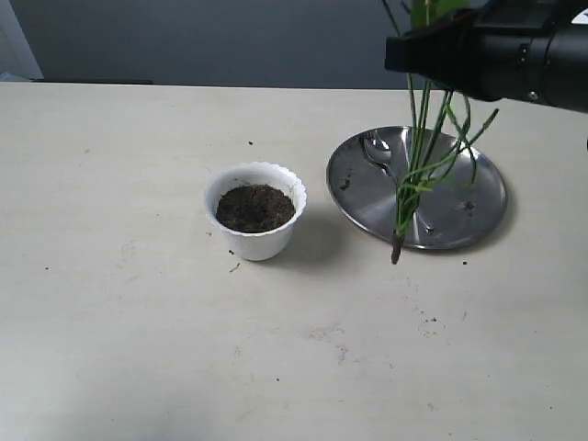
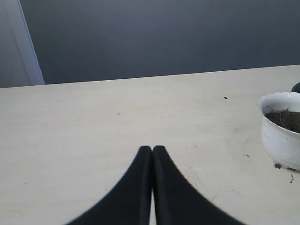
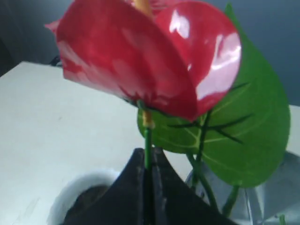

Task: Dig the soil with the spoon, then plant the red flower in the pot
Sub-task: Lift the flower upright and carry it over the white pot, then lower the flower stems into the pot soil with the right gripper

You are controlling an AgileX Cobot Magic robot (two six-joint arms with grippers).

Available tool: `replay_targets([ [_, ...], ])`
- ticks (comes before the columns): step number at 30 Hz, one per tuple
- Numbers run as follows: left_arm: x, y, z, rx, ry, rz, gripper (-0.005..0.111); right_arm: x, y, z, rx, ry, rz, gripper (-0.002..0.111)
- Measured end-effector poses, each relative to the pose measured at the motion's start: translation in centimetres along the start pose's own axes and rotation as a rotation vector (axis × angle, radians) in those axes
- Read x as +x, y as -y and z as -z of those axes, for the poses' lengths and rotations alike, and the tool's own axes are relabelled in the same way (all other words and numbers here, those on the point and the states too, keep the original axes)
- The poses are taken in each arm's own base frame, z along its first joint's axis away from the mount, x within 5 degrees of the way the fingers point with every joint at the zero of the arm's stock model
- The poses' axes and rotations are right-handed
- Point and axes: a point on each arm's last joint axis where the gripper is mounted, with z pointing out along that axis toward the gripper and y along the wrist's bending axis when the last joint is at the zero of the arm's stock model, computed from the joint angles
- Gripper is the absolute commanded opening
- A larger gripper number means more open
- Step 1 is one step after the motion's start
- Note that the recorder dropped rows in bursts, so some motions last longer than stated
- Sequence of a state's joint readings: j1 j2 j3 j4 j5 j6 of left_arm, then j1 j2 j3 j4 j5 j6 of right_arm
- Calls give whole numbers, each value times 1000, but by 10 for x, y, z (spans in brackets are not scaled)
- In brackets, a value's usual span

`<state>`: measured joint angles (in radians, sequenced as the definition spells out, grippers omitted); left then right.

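My right gripper (image 3: pixel 148 152) is shut on a thin green stem of the red flower (image 3: pixel 140 65), whose glossy blooms and green leaf (image 3: pixel 239 126) fill the right wrist view. In the exterior view the flower's stems (image 1: pixel 418 175) hang from the right arm, above the steel plate (image 1: pixel 478 197), their tip just past the plate's front rim. The spoon (image 1: pixel 378 152) lies on that plate. The white pot (image 1: pixel 255 241) stands left of the plate, filled with dark soil (image 1: pixel 254 208). My left gripper (image 2: pixel 152 149) is shut and empty over bare table, left of the pot (image 2: pixel 280 140).
Crumbs of soil are scattered on the plate and on the cream table (image 1: pixel 138 303). A dark wall runs behind the table's far edge.
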<state>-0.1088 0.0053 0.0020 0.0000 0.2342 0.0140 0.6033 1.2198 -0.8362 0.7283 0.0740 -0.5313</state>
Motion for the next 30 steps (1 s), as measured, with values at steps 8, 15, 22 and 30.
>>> replay_targets([
  [8, 0, 0, 0, 0, 0, 0, 0, -6, -18, -18, 50, 207, 84, 0],
  [15, 0, 0, 0, 0, 0, 0, 0, 2, -49, -42, -56, 311, 151, 0],
  [22, 0, 0, 0, 0, 0, 0, 0, -7, -66, -82, -131, 333, 170, 0],
  [30, 0, 0, 0, 0, 0, 0, 0, 0, -77, -120, -196, 298, 154, 0],
])
